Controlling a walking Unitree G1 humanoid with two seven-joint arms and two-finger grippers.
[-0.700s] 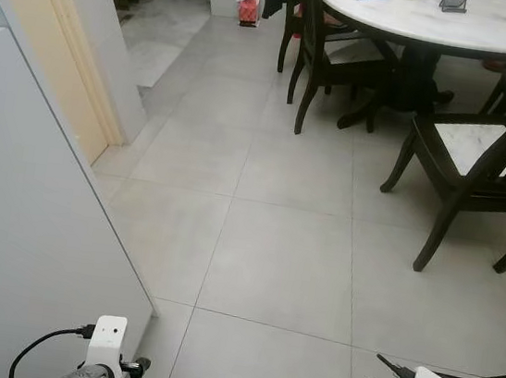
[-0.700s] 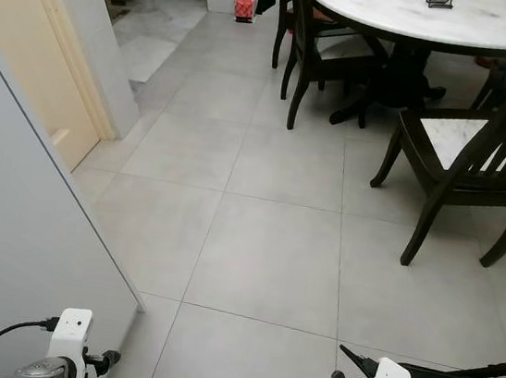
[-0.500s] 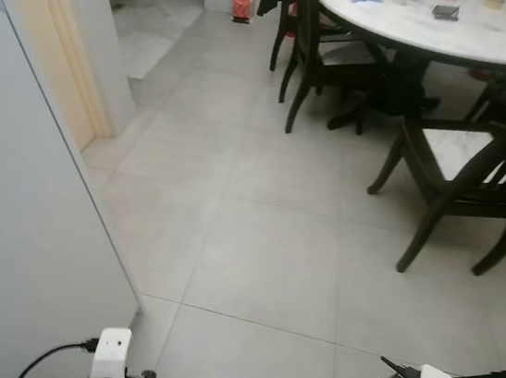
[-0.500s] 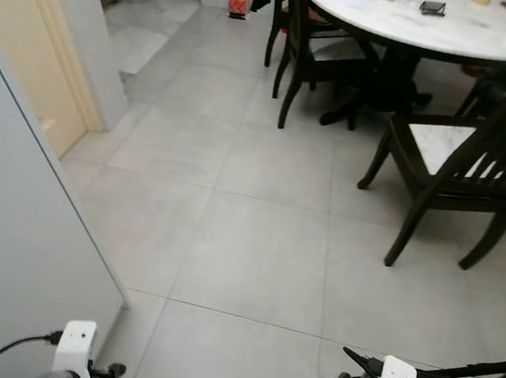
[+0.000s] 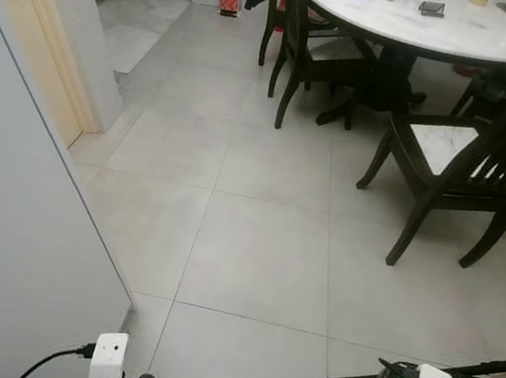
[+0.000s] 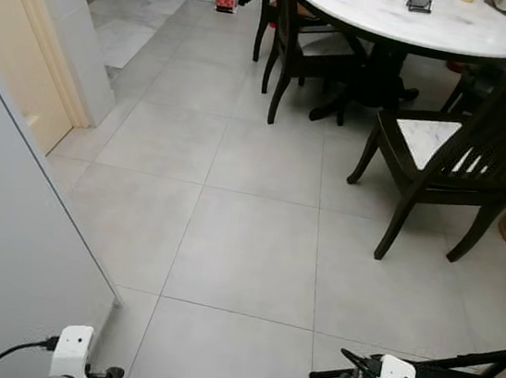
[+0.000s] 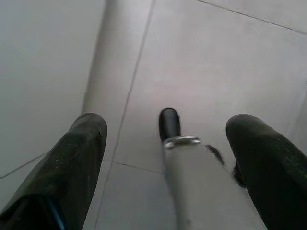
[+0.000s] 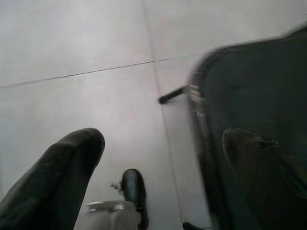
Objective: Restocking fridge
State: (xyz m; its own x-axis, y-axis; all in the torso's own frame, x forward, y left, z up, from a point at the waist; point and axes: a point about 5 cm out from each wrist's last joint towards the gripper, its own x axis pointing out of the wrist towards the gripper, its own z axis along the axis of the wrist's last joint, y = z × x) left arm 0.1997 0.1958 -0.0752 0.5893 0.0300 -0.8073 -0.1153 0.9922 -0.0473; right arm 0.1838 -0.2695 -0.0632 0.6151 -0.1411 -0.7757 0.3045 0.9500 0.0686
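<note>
Left eye view showed a pale tiled floor, a white panel on the robot's left, and a round marble worktop with dark chairs ahead to the right. Left pincer hung above the tiles, fingers spread wide, holding nothing. Right pincer likewise gaped empty beside a black frame. No fridge could be identified.

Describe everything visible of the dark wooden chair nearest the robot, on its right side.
The dark wooden chair with a pale marble-look seat stands upright on the grey tiled floor, to the robot's right, beside the round white marble-topped table. Its slatted back is towards the right edge of the head views, its seat faces the table, and its splayed legs rest on the tiles. Nothing lies on the seat. Neither gripper touches it.
</note>
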